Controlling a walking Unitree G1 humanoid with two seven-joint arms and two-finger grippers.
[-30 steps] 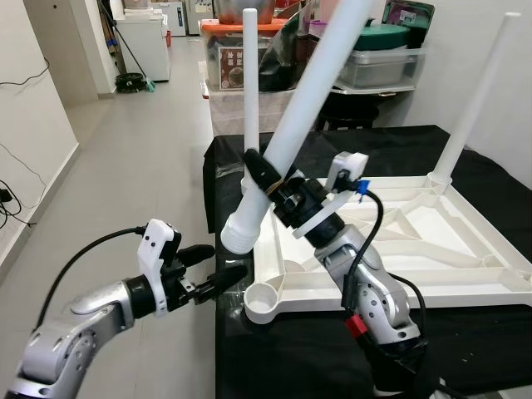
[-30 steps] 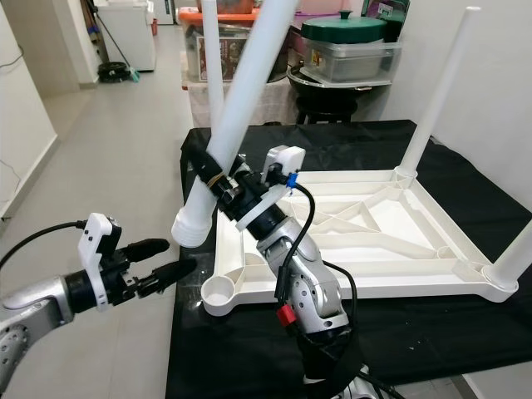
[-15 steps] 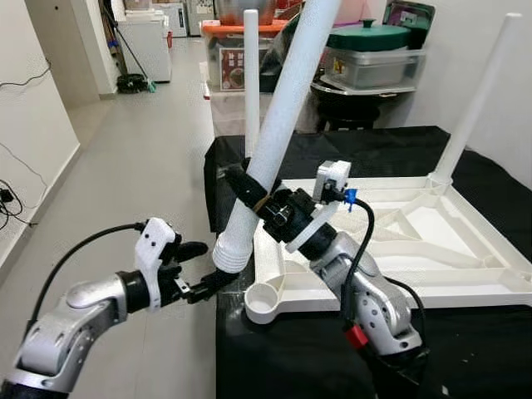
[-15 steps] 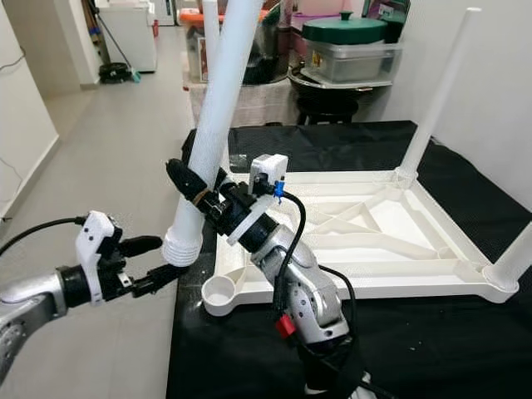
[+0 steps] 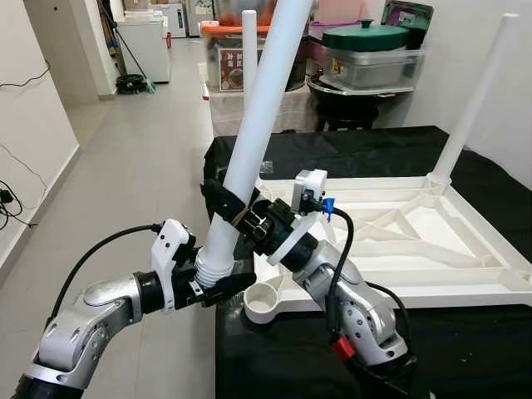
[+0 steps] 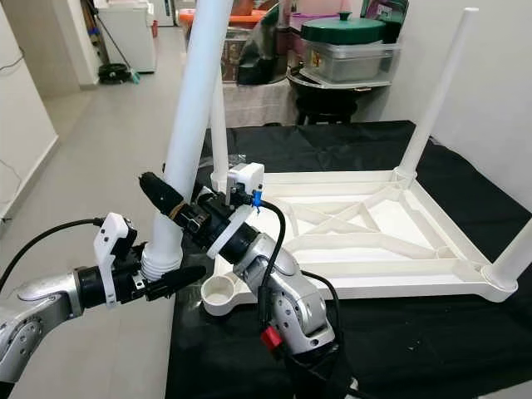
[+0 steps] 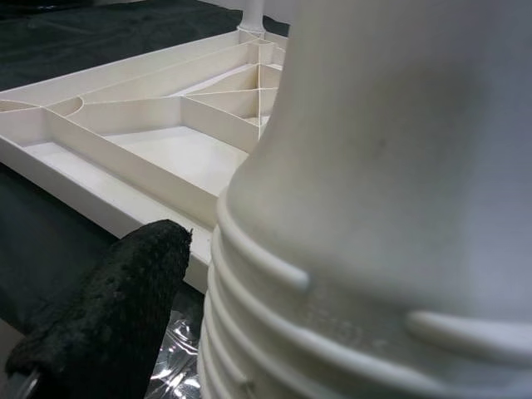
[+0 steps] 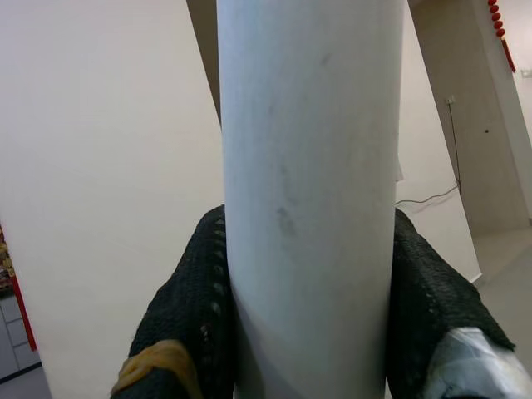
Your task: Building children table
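The white table top (image 5: pixel 432 241) lies upside down on a black cloth (image 5: pixel 349 145), ribbed underside facing up. Three legs stand fitted at its corners: one at the rear left (image 5: pixel 248 50), one at the rear right (image 5: pixel 474 91), and one at the front right (image 6: pixel 514 259). The front left corner socket (image 5: pixel 263 301) is an open round cup with nothing in it.

The fourth leg, a loose leg (image 5: pixel 253 125), is held tilted, its top leaning toward the right and toward the robot. Its ribbed threaded end (image 5: pixel 214 264) points down, hanging just left of the open socket and above the cloth's edge, not in the cup.

The right gripper (image 5: pixel 226 209) clamps this loose leg a short way above the threads. In the right wrist view its black fingers (image 8: pixel 191 307) press against opposite sides of the tube.

The left gripper (image 5: pixel 218 283) sits at the threaded end. Its fingers are spread, with the ribbed end between them; one finger (image 7: pixel 116 320) lies just beside the threads. Whether the fingers touch the threads cannot be told.

Storage boxes (image 5: pixel 241 58) stand behind the table.
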